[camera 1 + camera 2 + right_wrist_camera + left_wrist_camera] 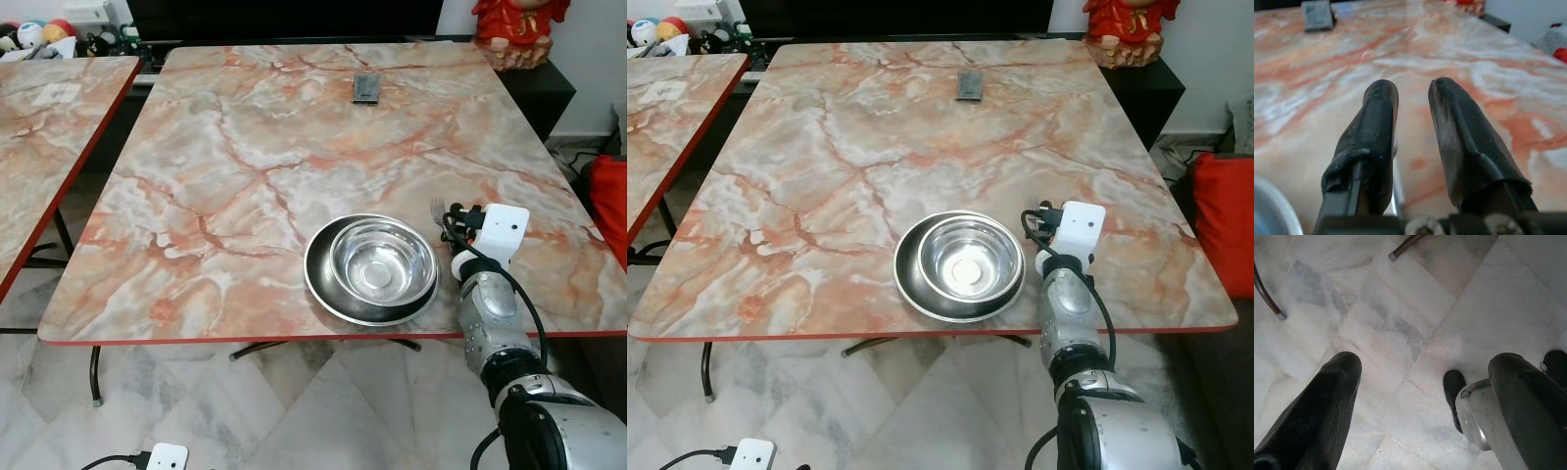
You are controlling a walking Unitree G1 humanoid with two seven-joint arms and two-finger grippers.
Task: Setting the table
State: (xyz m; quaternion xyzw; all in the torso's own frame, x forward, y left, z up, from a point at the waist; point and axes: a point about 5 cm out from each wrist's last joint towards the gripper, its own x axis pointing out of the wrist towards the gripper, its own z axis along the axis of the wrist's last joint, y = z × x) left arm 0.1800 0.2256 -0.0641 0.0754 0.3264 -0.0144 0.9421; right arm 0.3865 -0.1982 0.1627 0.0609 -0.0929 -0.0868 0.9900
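Fork [437, 208] lies on the marble surface [245, 176] just beside the steel bowl [382, 259] and plate [323, 284], under the released right tool [1413, 122], whose fingers may drag it askew.

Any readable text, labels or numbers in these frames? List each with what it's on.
None readable.
Dark flat object at the far end of the table: any marking too small to tell.
Red figure behind the table: no legible characters.
Clutter at the far left: too small and blurred.
Steel bowl and plate: no marks visible.
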